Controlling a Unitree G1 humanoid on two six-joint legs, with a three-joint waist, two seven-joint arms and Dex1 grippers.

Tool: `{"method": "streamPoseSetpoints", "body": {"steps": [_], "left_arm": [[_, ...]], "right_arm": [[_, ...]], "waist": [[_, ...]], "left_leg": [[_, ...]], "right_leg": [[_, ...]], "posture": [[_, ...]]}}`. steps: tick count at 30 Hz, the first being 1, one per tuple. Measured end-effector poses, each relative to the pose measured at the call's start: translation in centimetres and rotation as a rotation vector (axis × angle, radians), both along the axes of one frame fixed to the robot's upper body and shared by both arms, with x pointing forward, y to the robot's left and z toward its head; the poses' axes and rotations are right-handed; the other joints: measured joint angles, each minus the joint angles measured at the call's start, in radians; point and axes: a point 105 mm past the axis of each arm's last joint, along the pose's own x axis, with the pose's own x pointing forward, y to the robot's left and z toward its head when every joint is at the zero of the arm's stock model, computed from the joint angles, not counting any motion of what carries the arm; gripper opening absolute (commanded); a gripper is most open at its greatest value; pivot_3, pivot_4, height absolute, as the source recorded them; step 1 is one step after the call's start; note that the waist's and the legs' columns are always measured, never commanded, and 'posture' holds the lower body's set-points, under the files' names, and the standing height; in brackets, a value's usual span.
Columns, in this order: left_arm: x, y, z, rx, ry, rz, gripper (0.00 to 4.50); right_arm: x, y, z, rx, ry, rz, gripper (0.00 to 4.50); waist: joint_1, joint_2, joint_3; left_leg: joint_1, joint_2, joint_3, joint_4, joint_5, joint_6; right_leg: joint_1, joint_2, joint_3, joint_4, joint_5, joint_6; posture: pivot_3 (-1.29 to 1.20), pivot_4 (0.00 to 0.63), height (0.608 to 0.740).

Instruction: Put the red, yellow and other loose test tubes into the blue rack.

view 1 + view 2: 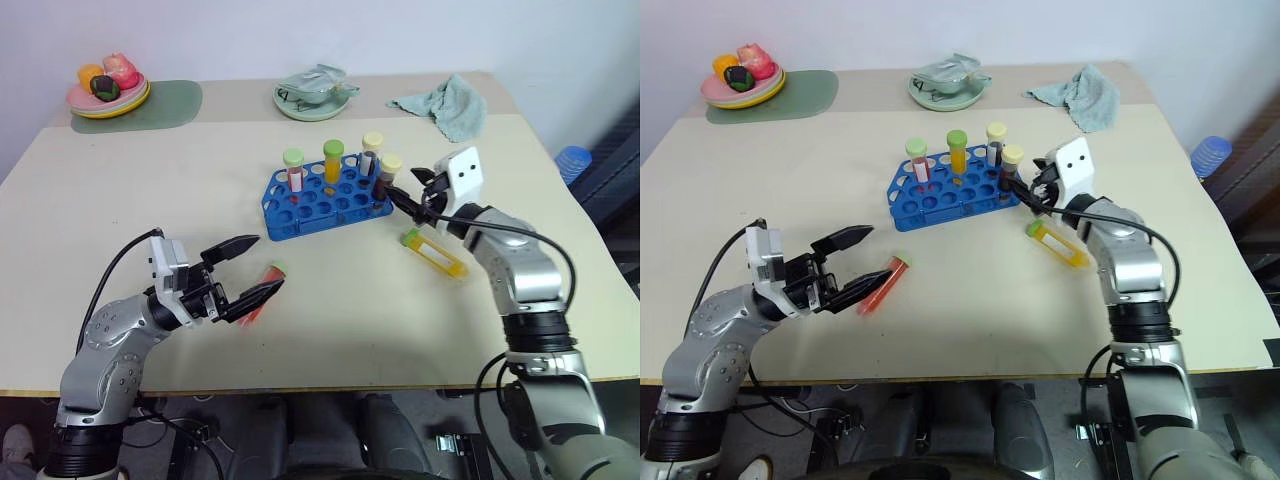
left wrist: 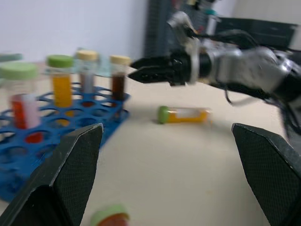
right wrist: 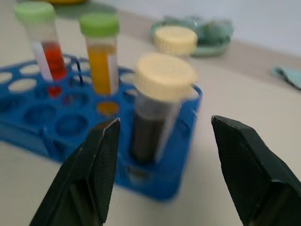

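The blue rack point(image 1: 300, 222) stands mid-table and holds a red tube point(image 1: 294, 172), a yellow tube point(image 1: 332, 162) and two cream-capped tubes point(image 1: 372, 152). One of the cream-capped pair is dark brown point(image 3: 153, 117). A loose red tube point(image 1: 268, 288) with a green cap lies on the table at the tips of my left gripper point(image 1: 270, 262), which is open around nothing. Right of the rack lies a loose yellow tube point(image 1: 437, 253). My right gripper point(image 1: 398, 198) is open at the rack's right end, level, its fingers apart from the dark tube just ahead.
At the back left, a plate of fruit point(image 1: 108, 95) rests on a green mat point(image 1: 165, 105). A green dish point(image 1: 315, 98) and a teal cloth point(image 1: 447, 106) sit at the back. A blue object point(image 1: 572, 160) is beyond the table's right edge.
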Motion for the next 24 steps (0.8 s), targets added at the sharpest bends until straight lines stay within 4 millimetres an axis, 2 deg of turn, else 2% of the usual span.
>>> {"method": "streamPoseSetpoints", "body": {"steps": [3, 5, 9, 14, 18, 24], "left_arm": [[-0.3, 0.0, -0.3, 0.026, 0.008, -0.061, 4.50], [-0.2, 0.1, -0.6, 0.024, 0.020, -0.069, 4.50], [0.0, -0.1, -0.6, 0.020, 0.001, -0.091, 4.50], [0.1, -0.7, -1.5, 0.026, 0.015, -0.111, 4.50], [0.2, -1.2, -1.6, 0.033, 0.006, -0.129, 4.50], [0.1, -1.4, -1.7, 0.037, 0.001, -0.130, 4.50]], "right_arm": [[-1.8, -2.1, -0.5, -0.133, 0.152, 0.049, 3.12], [-2.7, -3.2, -0.4, -0.162, 0.232, 0.051, 3.12], [-4.2, -3.8, -0.8, -0.183, 0.405, 0.073, 3.12], [-5.4, -3.2, -0.5, -0.240, 0.534, 0.114, 3.12], [-5.2, -1.6, -1.2, -0.334, 0.601, 0.143, 3.12], [-4.3, -1.6, -2.4, -0.364, 0.675, 0.127, 3.12]], "waist": [[0.004, 0.001, 0.001], [0.003, 0.001, 0.000], [-0.001, 0.001, 0.001], [0.000, 0.001, 0.001], [0.001, 0.001, 0.001], [0.006, 0.001, 0.001]], "left_leg": [[0.000, 0.000, 0.000, 0.000, 0.000, 0.000], [0.000, 0.000, 0.000, 0.000, 0.000, 0.001], [0.000, 0.001, 0.000, 0.000, 0.000, 0.001], [0.000, 0.000, 0.000, 0.000, -0.001, 0.001], [0.000, 0.000, 0.000, 0.000, -0.001, 0.001], [-0.001, 0.000, 0.000, 0.000, 0.000, 0.001]], "right_leg": [[0.000, -0.001, 0.000, -0.001, 0.000, 0.000], [0.001, -0.001, 0.000, -0.001, 0.000, 0.000], [0.001, 0.000, -0.001, -0.001, 0.000, 0.000], [0.001, 0.000, 0.000, -0.001, 0.000, 0.000], [0.000, 0.000, -0.001, -0.002, 0.000, 0.000], [0.000, -0.001, -0.001, -0.002, 0.000, 0.000]], "posture": [[0.00, 0.150, 0.740], [0.00, 0.150, 0.740], [0.00, 0.150, 0.740], [0.00, 0.150, 0.740], [0.00, 0.150, 0.740], [0.00, 0.150, 0.740]]}}
